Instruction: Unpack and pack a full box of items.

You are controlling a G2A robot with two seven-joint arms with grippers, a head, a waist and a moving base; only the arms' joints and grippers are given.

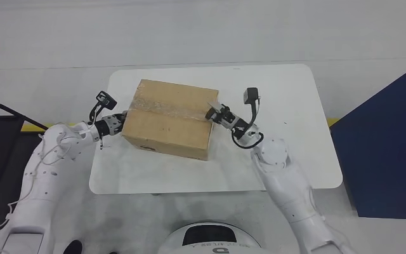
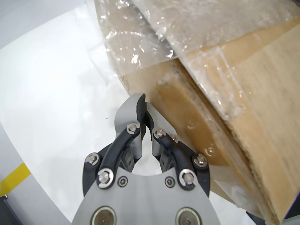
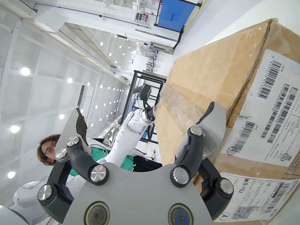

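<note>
Box (image 1: 171,120): brown cardboard, closed, its top flaps down; it was the one thing resting on the bench.
Bench (image 1: 292,95): white with rounded corners, directly under the box, with bare surface showing past every side of the box.
Tape (image 2: 187,24): clear and crinkled, it ran along the box's top seam and down over the box's left end, where a loose flap stood away from the cardboard.
Labels (image 3: 264,108): white printed stickers on the box's right end wall.
Left pincer (image 1: 120,119): at the box's left end, low against the wall and just under the loose tape flap. Its black pads (image 2: 140,108) were drawn together with hardly a gap. I could not tell whether any tape was caught between them.
Right pincer (image 3: 145,112): at the top edge of the box's right end, spread wide and holding nothing. One finger (image 3: 211,113) lay over the box's top edge by the seam, and the other stood in the air off the box.
</note>
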